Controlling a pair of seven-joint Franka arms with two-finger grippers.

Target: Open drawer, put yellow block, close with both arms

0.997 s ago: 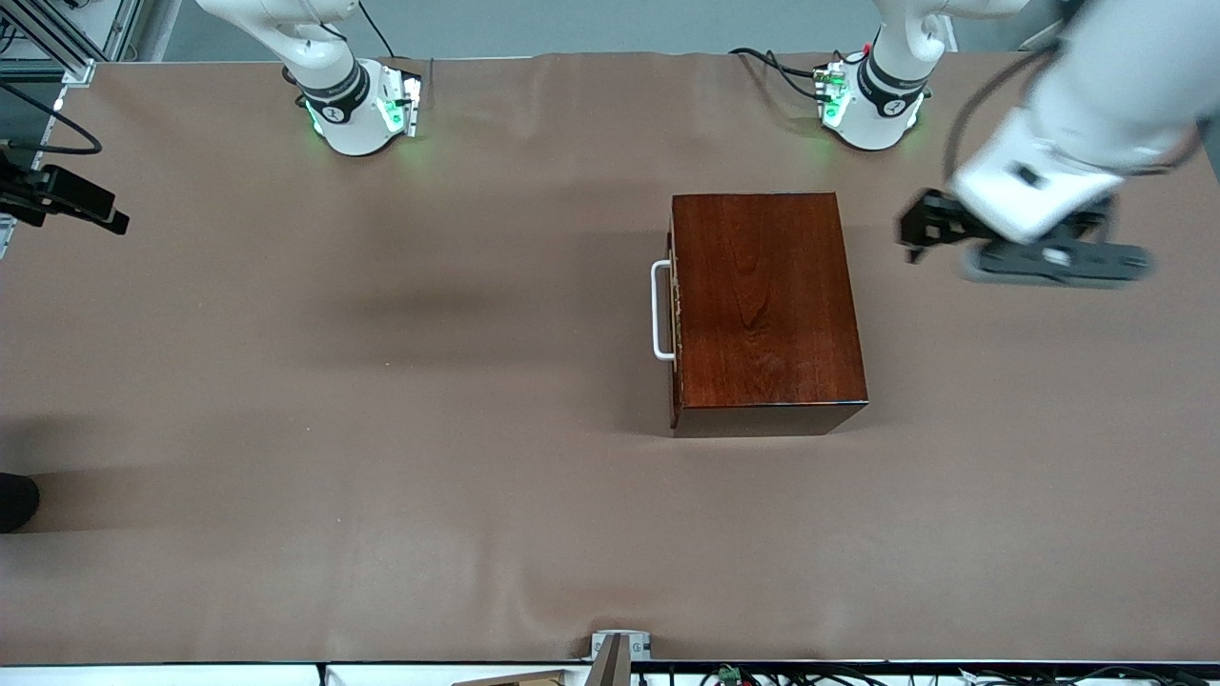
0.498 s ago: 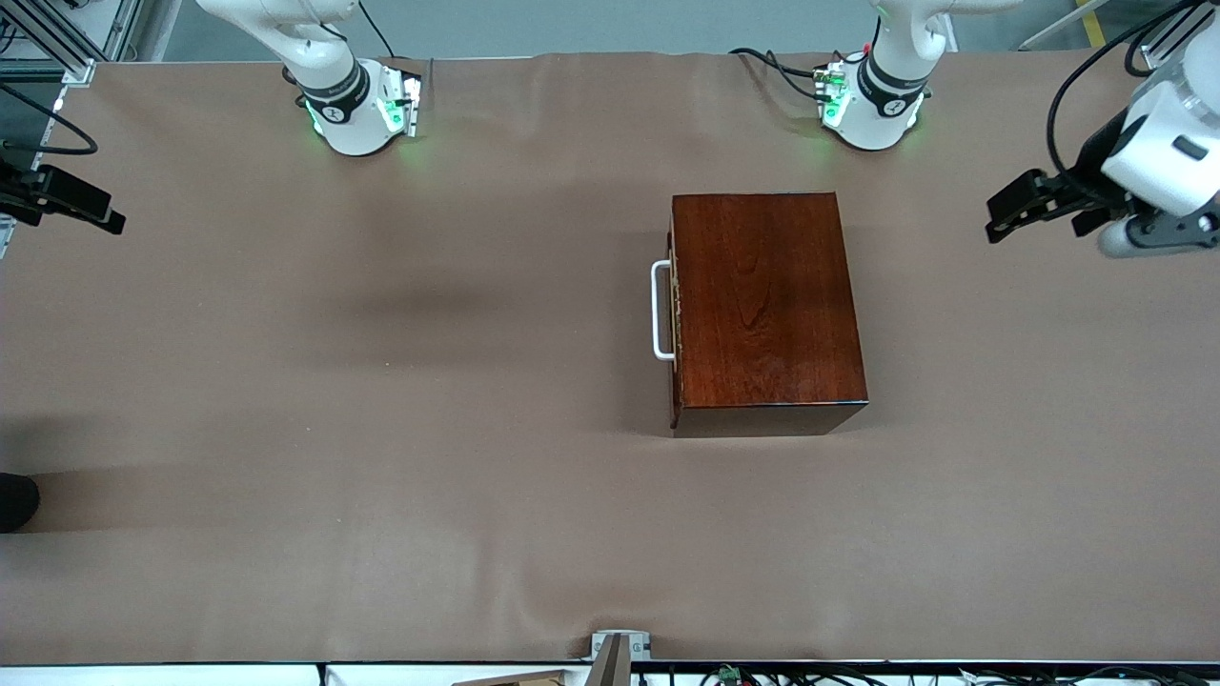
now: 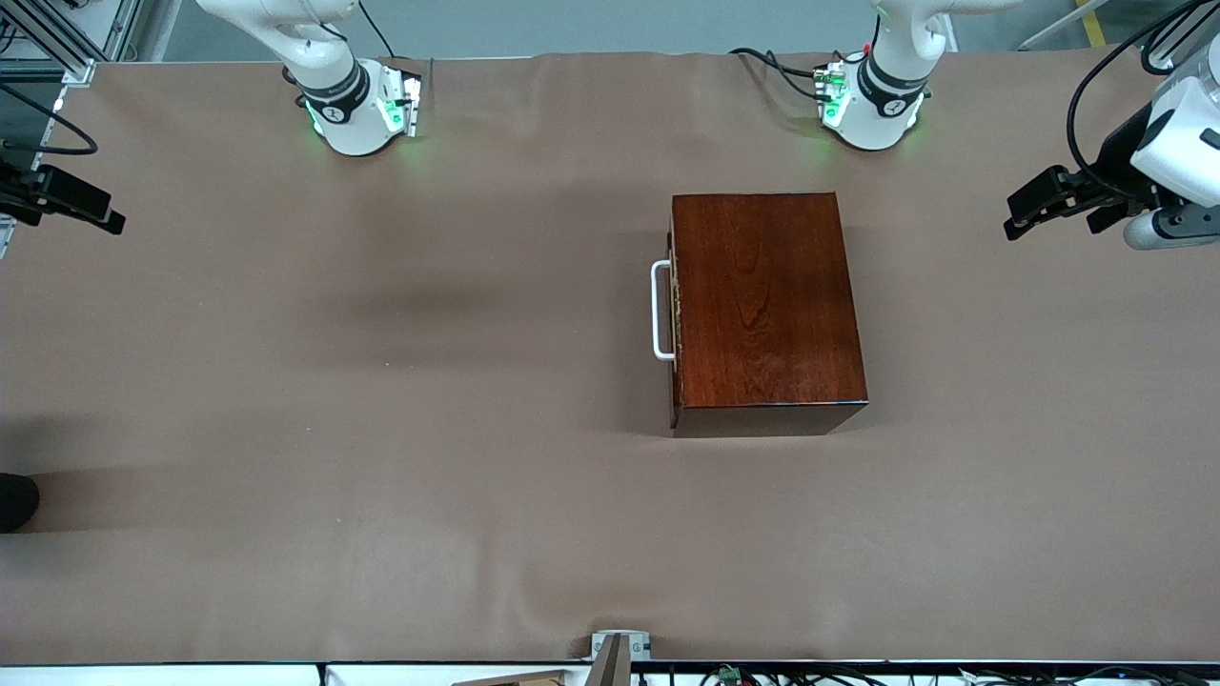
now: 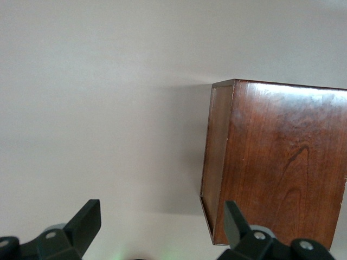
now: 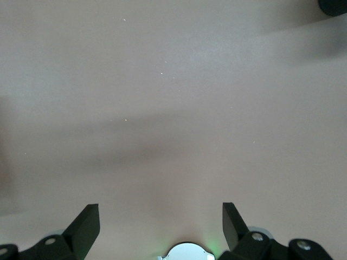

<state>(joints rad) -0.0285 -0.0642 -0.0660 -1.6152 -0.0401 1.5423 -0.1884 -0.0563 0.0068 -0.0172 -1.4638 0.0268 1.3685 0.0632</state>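
Both grippers are wide open and empty: the left gripper (image 3: 1025, 211) has drawn farther toward its end of the bench (image 3: 381, 429), the right gripper (image 3: 100, 214) waits, the drawer (image 3: 674, 314) stays shut.

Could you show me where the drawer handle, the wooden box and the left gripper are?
drawer handle (image 3: 657, 312), front view, middle of white bar.
wooden box (image 3: 762, 295), front view, top face.
left gripper (image 3: 1025, 211), front view, between its fingertips.

Two white jointed arms with black bands rise from round bases (image 3: 360, 114) lit green; black cables trail from the base (image 3: 872, 105) toward 1 o'clock; the left gripper (image 3: 1034, 205) and right gripper (image 3: 71, 205) are matte black
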